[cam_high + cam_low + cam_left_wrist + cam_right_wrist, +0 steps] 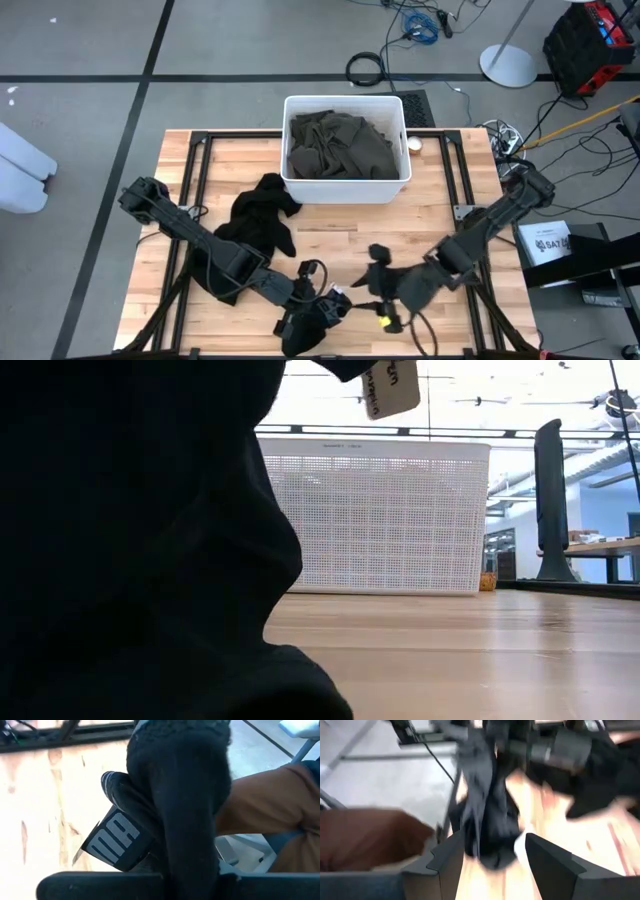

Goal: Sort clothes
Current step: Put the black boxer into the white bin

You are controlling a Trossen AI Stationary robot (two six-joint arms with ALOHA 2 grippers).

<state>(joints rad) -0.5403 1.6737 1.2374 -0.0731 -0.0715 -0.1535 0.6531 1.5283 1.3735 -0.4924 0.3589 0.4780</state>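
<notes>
A black garment (305, 332) hangs bunched near the table's front edge, with my left gripper (318, 305) shut on it. In the low view it fills the left side (130, 540), and a paper tag (390, 385) hangs at its top. It carries a dark band with white letters (117, 840). My right gripper (490, 847) stands open just to its right, both fingers pointing at the hanging cloth (487, 820); I cannot tell whether they touch. Another black garment (262, 218) lies on the table. Dark olive clothes (340, 145) fill the white bin (345, 188). My left gripper is shut on the black garment's upper part (180, 820), but the cloth itself covers the fingers, so the exact place does not show. The gripper slants down from the table's left. The garment hangs slack below it, its lower end (300, 695) on the table.
The white bin (375, 515) stands at the table's far middle. The wooden table top (450, 200) is bare to the right of the bin and behind my right arm. Brown cloth (270, 805) shows beyond the table's near edge. Cables and stands lie on the floor behind.
</notes>
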